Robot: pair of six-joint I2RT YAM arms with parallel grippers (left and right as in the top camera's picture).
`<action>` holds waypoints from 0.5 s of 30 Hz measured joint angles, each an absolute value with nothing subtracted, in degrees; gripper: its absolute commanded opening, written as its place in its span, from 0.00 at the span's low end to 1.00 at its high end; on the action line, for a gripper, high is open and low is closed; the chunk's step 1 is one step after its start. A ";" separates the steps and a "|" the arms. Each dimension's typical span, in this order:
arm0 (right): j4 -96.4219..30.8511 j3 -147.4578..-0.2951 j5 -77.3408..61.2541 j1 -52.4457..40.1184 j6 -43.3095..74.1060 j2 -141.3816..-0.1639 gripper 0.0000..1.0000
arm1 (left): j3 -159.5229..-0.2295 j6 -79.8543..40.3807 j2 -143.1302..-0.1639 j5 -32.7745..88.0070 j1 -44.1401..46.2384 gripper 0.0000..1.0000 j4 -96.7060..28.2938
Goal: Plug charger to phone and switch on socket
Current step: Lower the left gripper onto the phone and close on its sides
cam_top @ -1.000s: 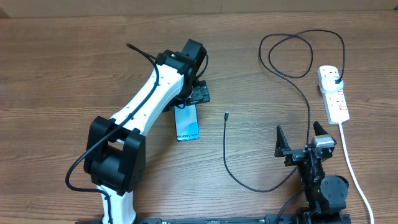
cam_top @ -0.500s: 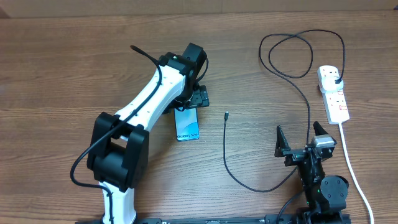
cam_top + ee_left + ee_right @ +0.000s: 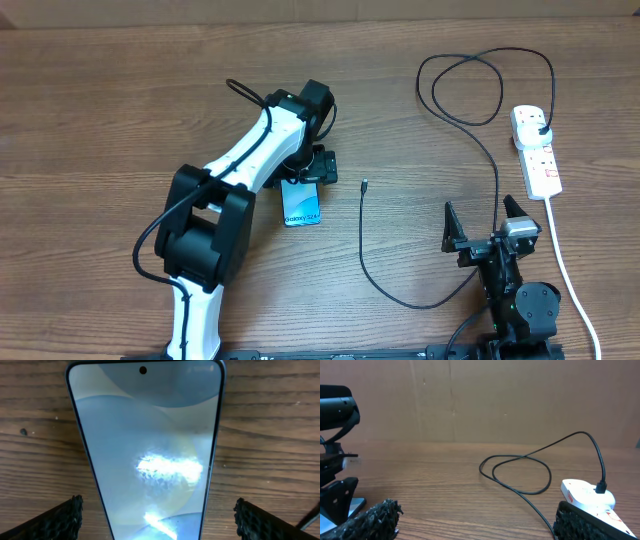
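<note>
Currently: phone being lined up for a grip, charger plugged in only at the socket

Overhead: the left gripper (image 3: 312, 172) sits over the far end of the phone (image 3: 301, 207), mid-worktop and a bit left of centre, jaws spread. The charger (image 3: 365, 255) has its small tip lying free near the phone's right side. From there it loops to the socket (image 3: 537, 150) by the right edge, toward the far corner. The right gripper (image 3: 479, 207) is at the near edge on the right, jaws wide, empty.

Left wrist: the phone screen is lit, and the fingertips (image 3: 57, 520) are clear of both long sides (no contact).

Right wrist: socket with its black plug in, plus the cable loop; nothing between the fingertips (image 3: 370, 517).

Likely step: securing the phone. Next calls for closing on its sides, then fetching the tip. The switch position is too small to tell.

Count: one phone, one charger, one socket, one white cord (image 3: 565, 260), two grippers.
</note>
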State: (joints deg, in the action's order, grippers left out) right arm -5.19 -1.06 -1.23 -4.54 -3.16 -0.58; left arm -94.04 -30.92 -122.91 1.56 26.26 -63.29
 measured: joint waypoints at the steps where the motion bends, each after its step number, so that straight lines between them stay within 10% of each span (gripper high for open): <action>1: -5.17 -1.06 -1.23 -4.54 -3.16 -0.58 1.00 | -94.00 -30.87 -122.91 1.56 26.26 1.00 -63.13; 15: -5.15 -1.06 -1.26 -4.54 -3.16 -0.58 1.00 | -94.00 -30.89 -122.91 1.93 25.15 1.00 -62.08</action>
State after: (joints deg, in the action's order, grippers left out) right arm -5.15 -1.06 -1.26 -4.54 -3.16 -0.58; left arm -94.00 -30.89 -122.91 1.93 25.15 -62.08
